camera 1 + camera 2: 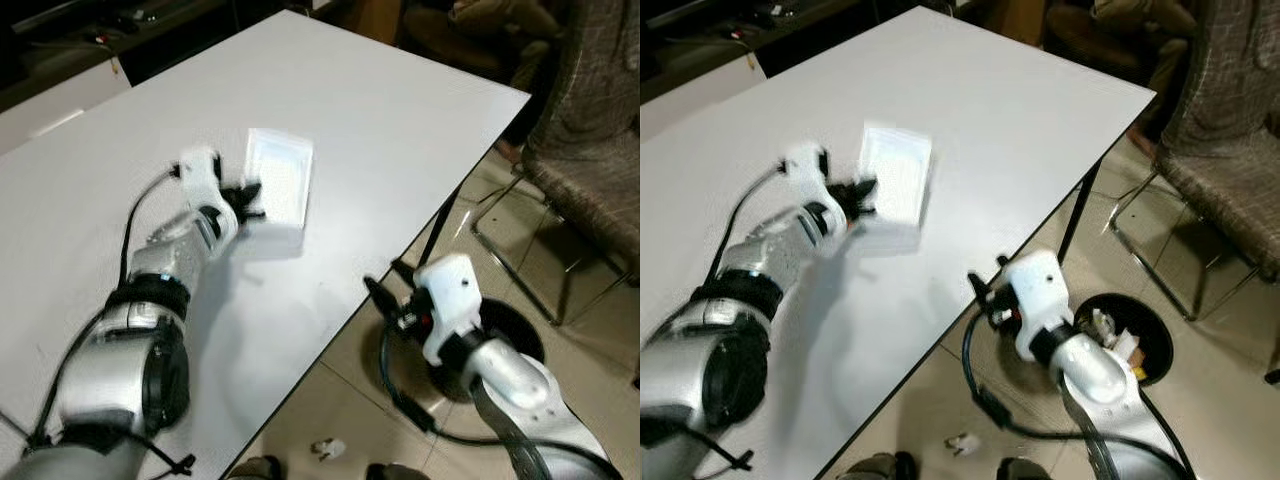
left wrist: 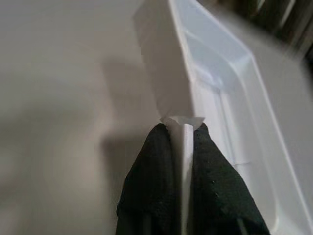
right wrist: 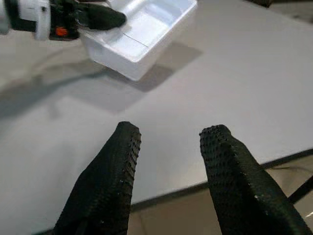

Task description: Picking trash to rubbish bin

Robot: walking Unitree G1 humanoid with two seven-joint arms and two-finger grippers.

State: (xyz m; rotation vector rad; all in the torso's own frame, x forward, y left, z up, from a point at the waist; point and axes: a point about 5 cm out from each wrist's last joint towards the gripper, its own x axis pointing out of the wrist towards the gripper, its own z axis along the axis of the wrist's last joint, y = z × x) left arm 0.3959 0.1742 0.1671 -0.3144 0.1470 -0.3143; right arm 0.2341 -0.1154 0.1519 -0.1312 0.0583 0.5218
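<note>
Closest to the head camera comes the right gripper, hanging off the table's near edge with its two black fingers spread wide apart and nothing between them, so it looks parked out of the way, not sharing the load. Over on the white rectangular table, the left gripper has its fingers pinched tight on the thin wall of the white foam tray, one finger inside the rim and one outside. That is a sensible hold, since the tray is too wide to span and its rim is the only thin part to bite. A shadow lies under the tray in the right wrist view, and the box seems tipped toward the held side, so I judge it is being lifted by one edge, though whether it is fully off the tabletop I cannot tell. Down on the tiled floor, just beside the table's right edge, sits the round black rubbish bin with scraps already inside. It sits within reach of a swing across from the table, which probably explains the one-handed carry.
</note>
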